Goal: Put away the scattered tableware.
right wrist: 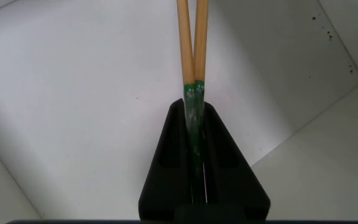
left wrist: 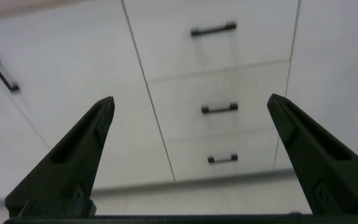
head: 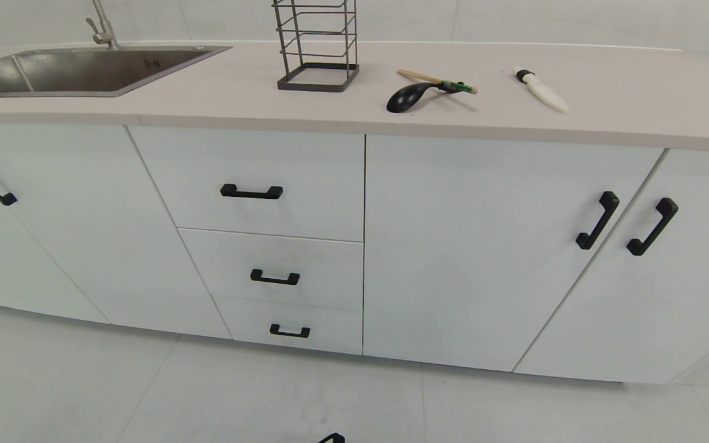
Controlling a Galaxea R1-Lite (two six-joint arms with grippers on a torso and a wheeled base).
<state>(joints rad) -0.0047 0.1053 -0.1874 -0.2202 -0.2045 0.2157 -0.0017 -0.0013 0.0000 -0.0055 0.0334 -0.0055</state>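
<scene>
text: none legible | sink (head: 84, 71): small dark mark on inner wall, too small to read

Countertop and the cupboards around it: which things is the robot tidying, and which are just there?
For the job: black spoon; loose chopstick; white knife; wire rack, likely their holder; chopsticks clamped in the right pincer.
Just there: sink; tap; drawer handles.

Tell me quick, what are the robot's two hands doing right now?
The left gripper is open, holding nothing.
The right gripper is closed on a pair of chopsticks.
</scene>
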